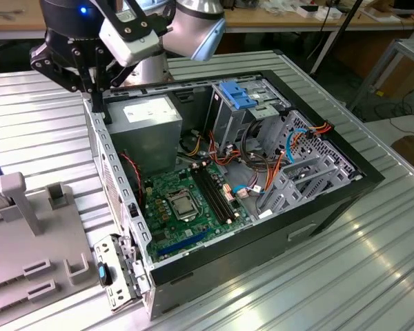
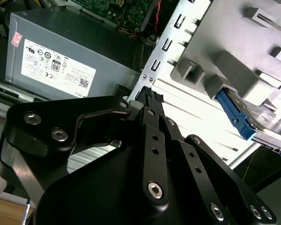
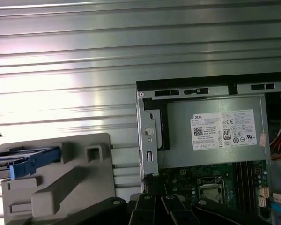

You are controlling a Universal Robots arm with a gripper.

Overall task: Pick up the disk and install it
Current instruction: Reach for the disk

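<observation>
Gripper (image 2: 149, 98) clenched, empty, over case wall (image 1: 110, 162); disk (image 3: 28, 155) sits at 8 o'clock, exterior view. Sweep low and you may clip that wall.

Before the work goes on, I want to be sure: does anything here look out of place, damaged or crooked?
Nothing stands out. The disk sits in its grey holder beside the open computer case, the cables lie inside the case, and the gripper hangs above the case's corner.
</observation>
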